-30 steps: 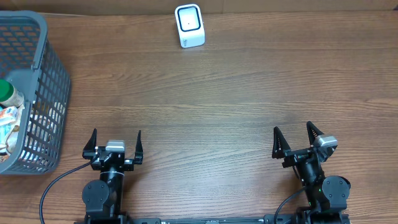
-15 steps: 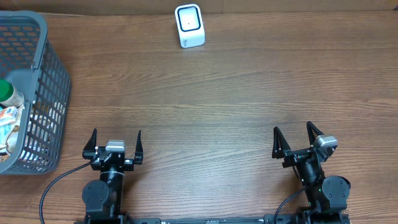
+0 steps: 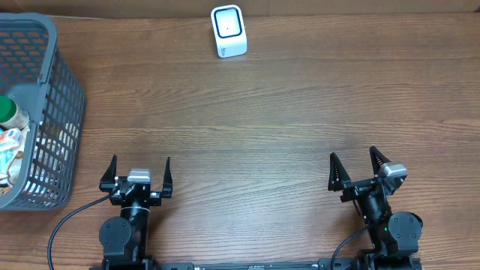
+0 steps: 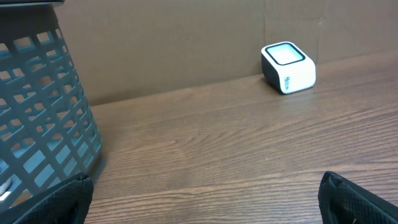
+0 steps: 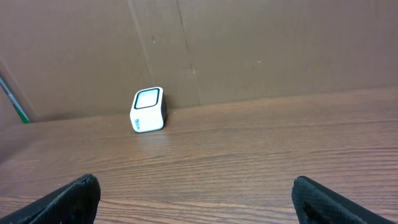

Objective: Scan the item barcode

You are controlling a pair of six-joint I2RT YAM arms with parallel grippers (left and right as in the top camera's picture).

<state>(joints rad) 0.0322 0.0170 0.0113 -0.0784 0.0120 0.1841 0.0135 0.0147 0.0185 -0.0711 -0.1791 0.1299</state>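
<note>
While parked well above the near table (image 3: 285,112) edge, left claw (image 3: 140,161) gapes empty; right claw (image 3: 352,154) likewise.

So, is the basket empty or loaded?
Loaded. The overhead view shows a green-capped container and a few packets inside the basket; the full count cannot be told.

We look straight down on the counter (image 3: 262,112) from overhead, with the scanner (image 3: 229,31) at the top of our view. Our two wrist views sit well back from the scanner, facing it from either side. All three share it and the counter around it.
</note>
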